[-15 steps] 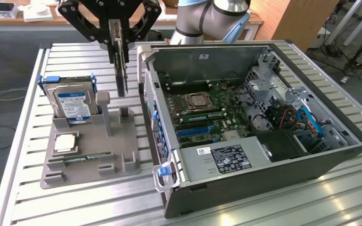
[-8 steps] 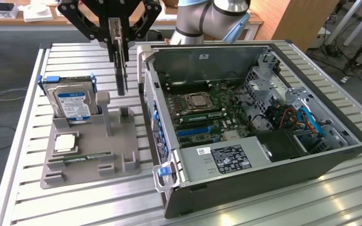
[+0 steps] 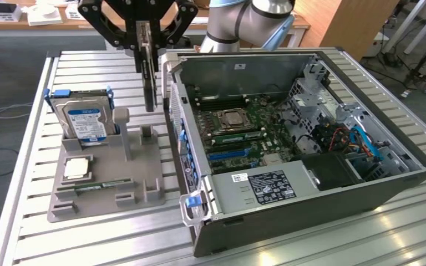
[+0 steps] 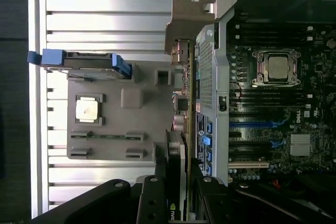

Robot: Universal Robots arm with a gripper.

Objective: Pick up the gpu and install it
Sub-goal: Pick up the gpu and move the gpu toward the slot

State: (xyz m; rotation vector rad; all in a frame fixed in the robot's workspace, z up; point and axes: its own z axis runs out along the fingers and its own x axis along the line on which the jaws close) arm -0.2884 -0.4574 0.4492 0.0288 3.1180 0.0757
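The gpu (image 3: 149,77) hangs on edge in the air, a thin dark card held upright between the grey parts holder and the near side wall of the computer case. My gripper (image 3: 146,41) is shut on its upper edge. In the wrist view the gpu (image 4: 185,98) shows edge-on, its pale metal bracket (image 4: 187,14) at the far end and my gripper (image 4: 177,184) clamped on the near end. The card sits just outside the case wall (image 4: 212,77), above the table. The open case (image 3: 390,185) shows the motherboard (image 3: 243,130) with blue expansion slots (image 3: 232,153).
A grey parts holder (image 3: 142,166) lies at the exterior view's left of the case. It carries a hard drive (image 3: 86,122) in a blue-handled frame, a CPU (image 3: 76,168) and a RAM stick (image 3: 98,187). The slatted metal table (image 3: 87,238) lies around them.
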